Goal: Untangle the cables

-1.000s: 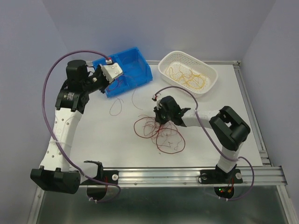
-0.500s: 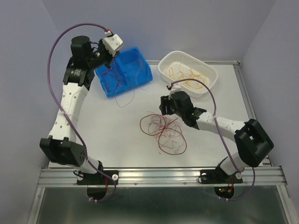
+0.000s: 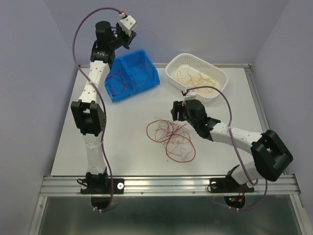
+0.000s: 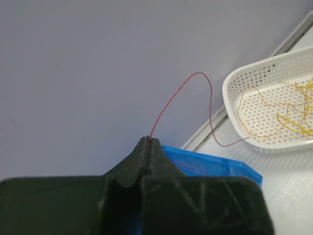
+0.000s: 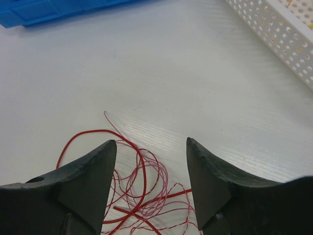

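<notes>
A tangle of dark red cables [image 3: 171, 139] lies in loose loops at the middle of the table. My right gripper [image 3: 177, 111] hovers at its far edge. In the right wrist view its fingers [image 5: 151, 147] stand open, with the red loops [image 5: 139, 188] below and between them and nothing gripped. My left gripper [image 3: 132, 30] is raised high behind the blue bin. It is shut [image 4: 148, 139] on a single red cable [image 4: 195, 81], which arcs up and hangs down towards the white basket.
The blue bin [image 3: 151, 81] at the back left holds several red cables [image 3: 119, 84]. The white perforated basket [image 3: 168, 73] at the back right holds yellow-orange cables [image 3: 195, 78]. A metal rail runs along the near table edge [image 3: 171, 183].
My left arm rose up and back from the blue bin, with a red cable pinched. My right gripper opened and drew back to the right, off the tangle.
</notes>
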